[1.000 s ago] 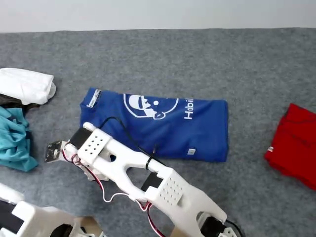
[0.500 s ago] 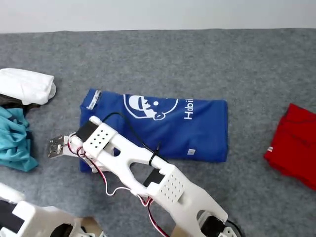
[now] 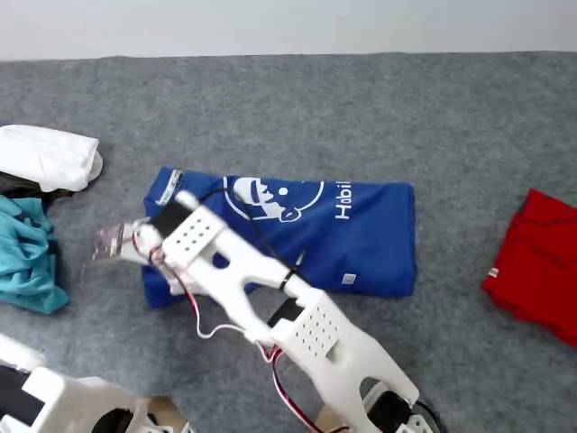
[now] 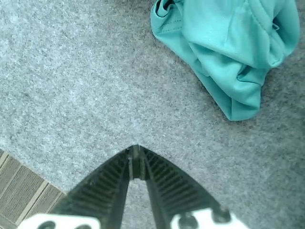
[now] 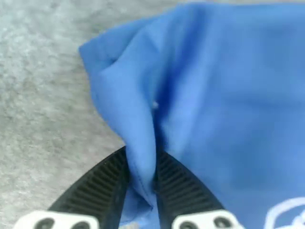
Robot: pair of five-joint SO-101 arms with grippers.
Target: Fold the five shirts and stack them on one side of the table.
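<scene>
A blue shirt with a white print lies folded lengthwise in the middle of the grey mat. In the high view my right gripper is at its left end, near the front corner. The right wrist view has that gripper shut on a pinched fold of the blue shirt, which stands up between the fingers. My left gripper is shut on nothing, hovering over bare mat short of a crumpled teal shirt.
A white shirt, a dark garment and the teal shirt are piled at the left edge. A red shirt lies at the right edge. The mat's edge and wooden floor are close to my left gripper.
My right gripper has closed on the shirt's front left corner. The shirt's left end has bunched up. The left arm's base has not moved.
</scene>
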